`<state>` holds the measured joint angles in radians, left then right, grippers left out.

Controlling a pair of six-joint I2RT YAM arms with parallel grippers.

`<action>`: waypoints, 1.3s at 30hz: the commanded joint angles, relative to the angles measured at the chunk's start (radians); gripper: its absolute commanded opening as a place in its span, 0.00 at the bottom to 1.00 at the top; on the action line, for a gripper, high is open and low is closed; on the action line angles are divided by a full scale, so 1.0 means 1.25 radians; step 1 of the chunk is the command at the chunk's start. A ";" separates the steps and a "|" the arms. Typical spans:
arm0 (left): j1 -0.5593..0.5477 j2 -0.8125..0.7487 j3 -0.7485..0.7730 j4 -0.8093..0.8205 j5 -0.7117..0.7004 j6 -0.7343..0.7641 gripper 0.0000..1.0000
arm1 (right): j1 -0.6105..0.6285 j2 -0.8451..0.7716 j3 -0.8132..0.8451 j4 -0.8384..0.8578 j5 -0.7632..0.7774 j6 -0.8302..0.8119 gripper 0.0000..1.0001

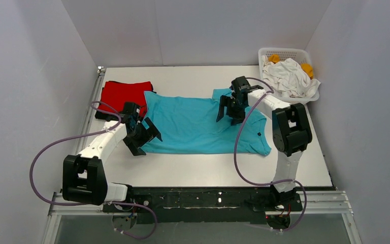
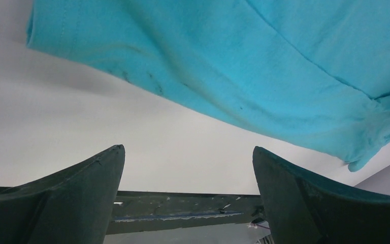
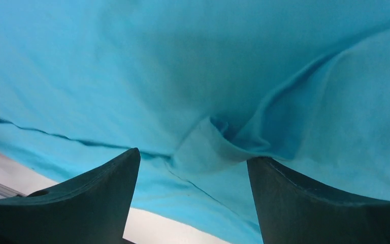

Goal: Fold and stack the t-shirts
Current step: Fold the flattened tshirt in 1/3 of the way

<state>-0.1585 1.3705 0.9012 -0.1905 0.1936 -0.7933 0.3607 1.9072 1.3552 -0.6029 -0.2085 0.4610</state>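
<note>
A turquoise t-shirt (image 1: 198, 124) lies spread flat across the middle of the table. A red shirt (image 1: 124, 94) lies folded at the back left on top of a black one (image 1: 101, 116). My left gripper (image 1: 143, 137) is open and empty, just above the turquoise shirt's left hem; in the left wrist view the shirt's edge (image 2: 208, 66) lies beyond the fingers (image 2: 71, 198). My right gripper (image 1: 229, 109) is open over the shirt's right part; in the right wrist view a cloth fold (image 3: 208, 147) sits between the fingers (image 3: 294, 203).
A white lattice basket (image 1: 284, 56) at the back right holds white (image 1: 289, 76) and orange (image 1: 307, 67) cloth. Grey walls enclose the table on three sides. A metal rail (image 1: 198, 198) runs along the near edge.
</note>
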 commanded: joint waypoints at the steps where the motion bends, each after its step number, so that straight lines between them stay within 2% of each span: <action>1: 0.002 -0.049 -0.034 -0.095 -0.016 0.010 0.98 | 0.014 0.074 0.185 0.046 -0.002 0.019 0.85; 6: 0.002 -0.053 -0.012 -0.137 -0.048 0.023 0.98 | 0.030 0.166 0.362 0.005 -0.024 0.036 0.85; 9: 0.002 -0.049 0.009 -0.141 -0.048 0.026 0.98 | 0.032 0.138 0.350 -0.014 0.010 0.035 0.85; 13: 0.002 -0.019 0.038 -0.103 -0.015 0.027 0.98 | 0.032 0.020 0.219 -0.030 0.114 0.024 0.86; 16: -0.004 0.050 0.074 -0.042 0.036 0.022 0.98 | 0.032 -0.100 0.068 -0.013 0.160 0.044 0.87; 21: -0.037 0.212 0.155 0.011 0.037 0.056 0.98 | 0.032 -0.236 -0.143 0.068 0.134 0.089 0.87; 25: -0.039 0.312 0.180 0.039 0.061 0.067 0.98 | 0.030 -0.240 -0.228 0.132 0.119 0.098 0.87; 32: -0.043 0.364 0.104 0.079 0.085 0.048 0.98 | 0.020 -0.161 -0.280 0.198 0.066 0.123 0.85; 35: -0.065 0.330 0.038 0.086 0.075 0.038 0.98 | 0.020 -0.180 -0.342 0.213 0.041 0.143 0.85; 39: -0.104 0.232 -0.080 0.080 0.039 0.012 0.98 | 0.020 -0.269 -0.465 0.190 0.041 0.173 0.85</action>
<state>-0.2234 1.6871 0.9901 0.0574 0.2752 -0.7513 0.3786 1.6310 0.9245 -0.3103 -0.1242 0.6258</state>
